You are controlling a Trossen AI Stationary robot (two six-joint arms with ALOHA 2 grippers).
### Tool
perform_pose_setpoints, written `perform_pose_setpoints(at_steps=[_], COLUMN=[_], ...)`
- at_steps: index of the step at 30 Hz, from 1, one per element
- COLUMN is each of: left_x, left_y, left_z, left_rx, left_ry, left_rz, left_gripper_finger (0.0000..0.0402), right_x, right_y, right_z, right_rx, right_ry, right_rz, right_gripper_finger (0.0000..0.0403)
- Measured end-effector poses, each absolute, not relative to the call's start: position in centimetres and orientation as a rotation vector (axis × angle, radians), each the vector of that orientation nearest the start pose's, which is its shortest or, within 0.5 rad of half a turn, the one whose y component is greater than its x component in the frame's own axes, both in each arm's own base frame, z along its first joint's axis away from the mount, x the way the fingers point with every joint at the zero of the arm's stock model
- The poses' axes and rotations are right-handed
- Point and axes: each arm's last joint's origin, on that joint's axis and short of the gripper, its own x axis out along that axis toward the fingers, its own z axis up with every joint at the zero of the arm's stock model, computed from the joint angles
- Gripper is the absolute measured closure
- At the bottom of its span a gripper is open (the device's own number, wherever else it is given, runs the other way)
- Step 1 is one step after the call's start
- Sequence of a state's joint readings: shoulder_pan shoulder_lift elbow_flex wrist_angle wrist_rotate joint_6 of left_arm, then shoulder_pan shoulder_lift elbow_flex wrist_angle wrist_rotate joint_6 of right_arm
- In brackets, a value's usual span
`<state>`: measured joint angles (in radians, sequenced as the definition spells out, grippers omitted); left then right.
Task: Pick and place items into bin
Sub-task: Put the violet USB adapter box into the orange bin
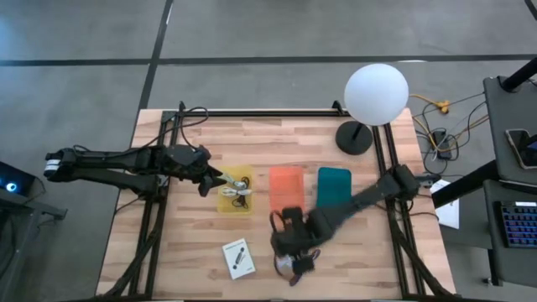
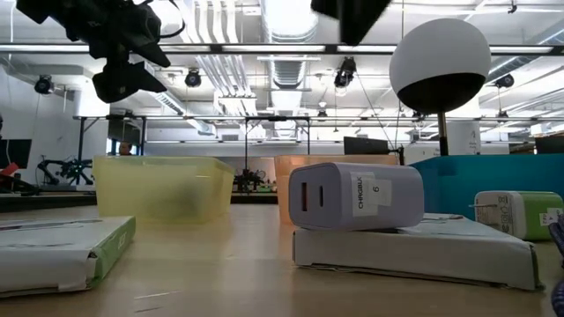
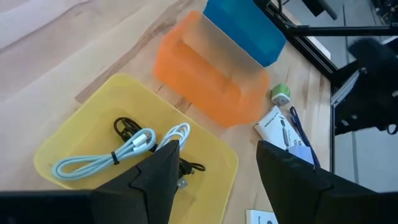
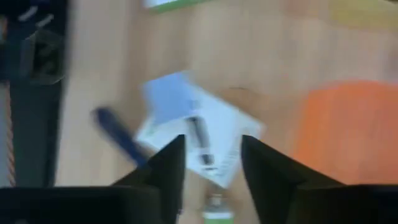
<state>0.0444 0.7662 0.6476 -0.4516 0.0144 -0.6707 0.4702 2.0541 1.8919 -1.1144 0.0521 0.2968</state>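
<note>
- While the right gripper hangs over the bench's near edge, jaws parted and grasping nothing, the white card lies straight ahead, its long axis slanted across the gap.
- The left gripper, jaws released, hovers above the yellow bin, farther off.

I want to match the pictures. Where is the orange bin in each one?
High view: orange bin mid-table, between yellow bin and teal bin.
Low view: centre, behind the white charger.
Left wrist: upper middle.
Right wrist: right edge.
Shared landmark: the yellow bin.
</note>
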Motion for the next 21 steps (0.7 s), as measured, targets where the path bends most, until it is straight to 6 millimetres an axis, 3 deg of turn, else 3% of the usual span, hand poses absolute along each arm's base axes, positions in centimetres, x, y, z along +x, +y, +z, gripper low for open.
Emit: perform_pose_setpoints(at_steps=[4,9,21], left_x=[16.1,16.1,16.1], left_y=[0.7,0.7,0.6], left_z=[26.5,26.5,26.5], left_rx=[-0.668,-0.668,-0.671], left_ry=[0.54,0.54,0.545], left_rz=[0.218,0.218,0.207], left_gripper_finger=[0.0204,0.0204,0.0204], right_x=[37.3,38.0,39.3], right_y=[21.7,23.4,23.5], right_z=[24.8,22.4,19.2], right_rx=[-0.246,-0.244,-0.146], right_ry=[1.256,1.243,1.29], right_rz=[0.249,0.267,0.204], right_gripper_finger=[0.0189,0.0147,0.0126])
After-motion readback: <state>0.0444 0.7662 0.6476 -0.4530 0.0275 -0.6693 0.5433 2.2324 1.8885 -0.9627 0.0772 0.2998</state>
